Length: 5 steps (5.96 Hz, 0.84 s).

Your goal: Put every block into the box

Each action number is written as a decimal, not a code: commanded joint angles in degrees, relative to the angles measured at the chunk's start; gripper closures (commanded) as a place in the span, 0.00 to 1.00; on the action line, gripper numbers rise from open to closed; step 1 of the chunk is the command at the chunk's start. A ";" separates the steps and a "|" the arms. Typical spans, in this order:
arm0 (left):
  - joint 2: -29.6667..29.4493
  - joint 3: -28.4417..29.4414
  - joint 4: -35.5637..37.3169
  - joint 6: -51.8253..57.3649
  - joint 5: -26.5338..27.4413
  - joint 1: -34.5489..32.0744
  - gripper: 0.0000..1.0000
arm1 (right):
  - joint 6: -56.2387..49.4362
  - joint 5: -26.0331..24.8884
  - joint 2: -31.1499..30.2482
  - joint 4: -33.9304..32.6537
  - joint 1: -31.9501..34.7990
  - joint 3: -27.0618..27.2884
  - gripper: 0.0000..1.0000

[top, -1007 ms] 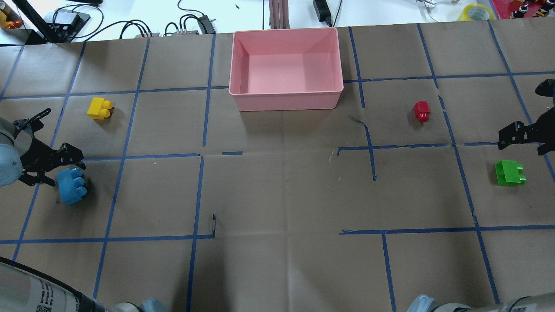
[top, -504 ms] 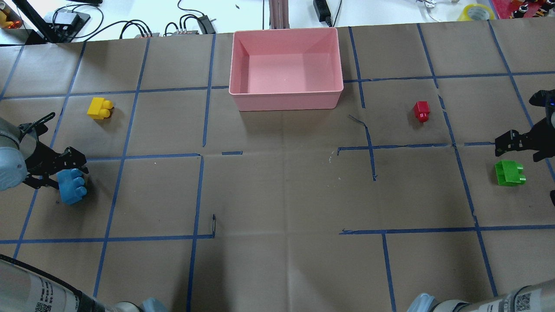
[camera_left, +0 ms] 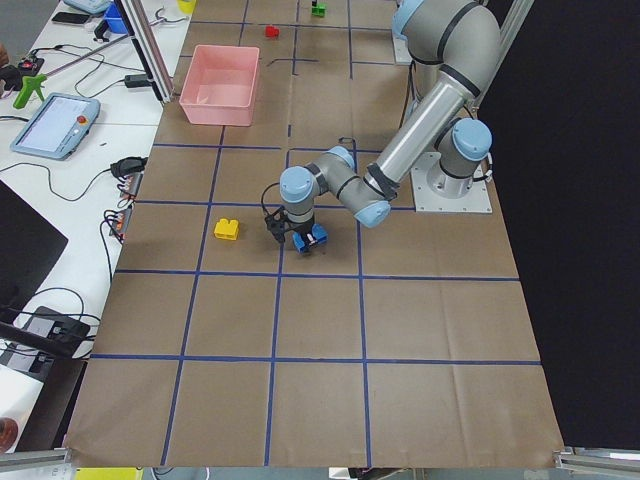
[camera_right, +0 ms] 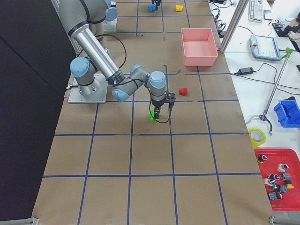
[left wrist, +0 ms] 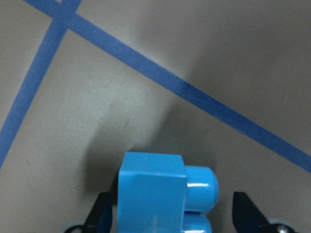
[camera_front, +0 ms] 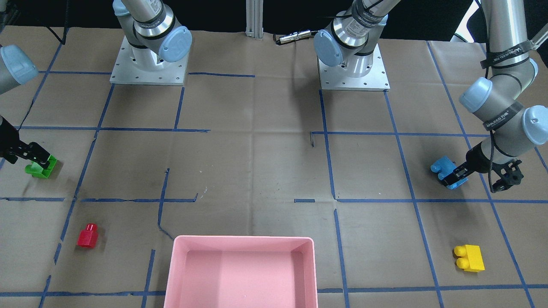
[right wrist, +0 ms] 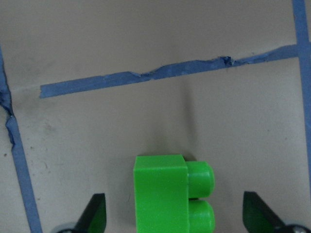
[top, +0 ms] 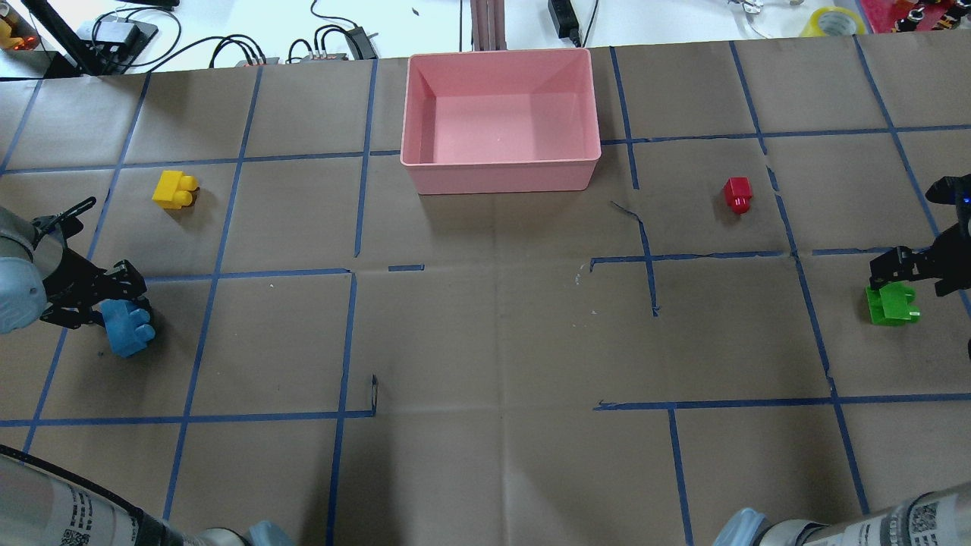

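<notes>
While both arms seem set to pick at once, the left gripper (left wrist: 172, 213) straddles the blue block (top: 127, 327) at nine o'clock. The right gripper (right wrist: 176, 213) straddles the green block (top: 889, 303) at three. The left has closed on its block; the right is open and holds nothing. The box (top: 501, 155) sits empty at twelve.

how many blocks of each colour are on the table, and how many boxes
green block: 1
blue block: 1
yellow block: 1
red block: 1
pink box: 1
total: 4 blocks and 1 box, 5 things in all; none of the blocks is in the box
</notes>
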 commanded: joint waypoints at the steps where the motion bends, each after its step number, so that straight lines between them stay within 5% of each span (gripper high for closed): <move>1: 0.00 0.58 -0.81 0.05 0.09 0.00 0.71 | -2.32 -0.07 1.47 -0.02 -0.43 0.44 0.01; 2: 0.95 1.02 -1.95 -0.03 0.09 -0.08 0.84 | -2.33 -0.07 2.26 -0.11 -0.43 0.44 0.01; 3: 2.62 4.07 -7.00 -0.03 0.09 -0.43 0.84 | -2.42 -0.24 2.79 -0.11 -0.61 0.44 0.01; 5: 5.18 20.45 -27.09 -0.03 0.01 -2.27 0.87 | -4.26 0.02 2.71 -0.11 -0.70 0.36 0.00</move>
